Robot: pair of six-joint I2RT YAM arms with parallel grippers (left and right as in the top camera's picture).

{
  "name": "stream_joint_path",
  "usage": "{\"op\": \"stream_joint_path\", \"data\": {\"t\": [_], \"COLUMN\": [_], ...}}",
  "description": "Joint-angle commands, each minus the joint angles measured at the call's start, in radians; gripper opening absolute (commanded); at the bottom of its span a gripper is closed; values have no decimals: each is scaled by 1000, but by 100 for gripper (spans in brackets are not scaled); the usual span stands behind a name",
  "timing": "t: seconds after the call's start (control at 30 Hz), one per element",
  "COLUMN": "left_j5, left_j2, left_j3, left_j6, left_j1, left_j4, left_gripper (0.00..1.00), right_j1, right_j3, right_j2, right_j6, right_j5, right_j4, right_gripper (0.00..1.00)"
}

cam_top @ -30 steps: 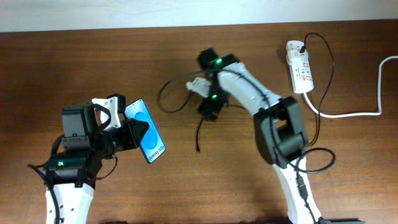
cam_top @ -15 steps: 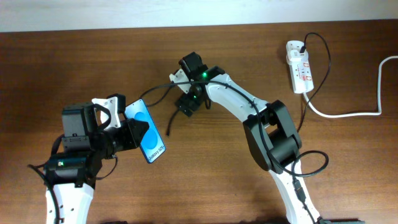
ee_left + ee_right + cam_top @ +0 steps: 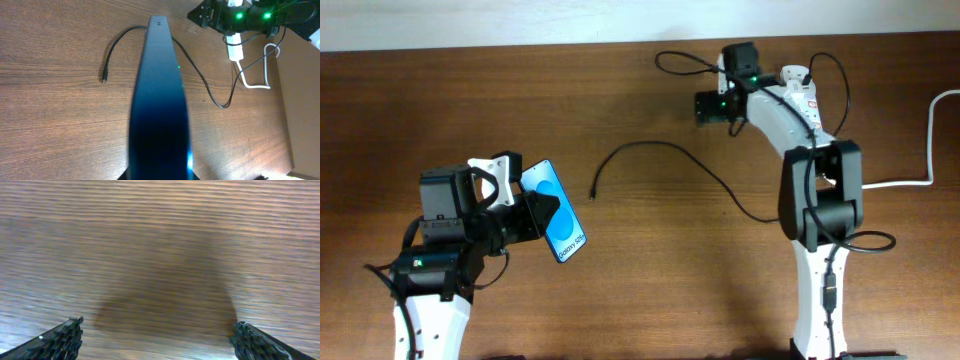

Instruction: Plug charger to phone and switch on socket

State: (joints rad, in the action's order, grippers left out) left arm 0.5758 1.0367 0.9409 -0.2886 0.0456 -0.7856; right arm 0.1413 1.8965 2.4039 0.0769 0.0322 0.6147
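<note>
The charger (image 3: 650, 144) lies slack across the wooden surface (image 3: 440, 100). Its connector tip (image 3: 593, 193) rests free in the open middle, and the last stretch of cable runs away from the robot before arcing right toward the socket (image 3: 790, 74) at the far right, where its other end looks already plugged in. Just left of that tip, close but not touching, the phone (image 3: 558, 210) is held off the wood on its edge, blue screen lit, clamped between the closed fingers of the left hand (image 3: 538, 208). Its long axis slants from far-left to near-right, and which end carries the port cannot be told. The right hand (image 3: 704, 106) hovers well apart at the back, beside the socket, fingers spread wide and holding nothing, with only bare wood under it in its own camera. The tip lies to that hand's left and nearer the robot, a long reach across. The left hand is much nearer but occupied, so picking up the tip looks like the free right hand's job
</note>
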Motion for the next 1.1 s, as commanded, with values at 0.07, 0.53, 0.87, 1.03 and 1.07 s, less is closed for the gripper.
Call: {"op": "stream_joint_path", "data": {"t": [0.07,0.53,0.87,1.03,1.07], "left_j5": [29,29,26,26,26], "left_j2": [-25,-97,-97,-97,-97], "left_j3": [31,35,35,35,35], "left_j6": [-10,-190,-189,-189,-189], "left_j1": [25,449,450,450,450], "left_j4": [6,-86,-74,-67,-64], "left_gripper": [0,0,0,0,0], "right_j1": [6,270,417,408,409], "right_j3": [-22,58,57,57,57], "right_j2": [-19,-109,-107,-97,-87], "right_j6": [-157,-1117,-1468,-1487,-1487], "right_j5": [220,402,265,391,391], "right_j4": [149,293,244,197,186], "right_gripper": [98,96,77,70,69]}}
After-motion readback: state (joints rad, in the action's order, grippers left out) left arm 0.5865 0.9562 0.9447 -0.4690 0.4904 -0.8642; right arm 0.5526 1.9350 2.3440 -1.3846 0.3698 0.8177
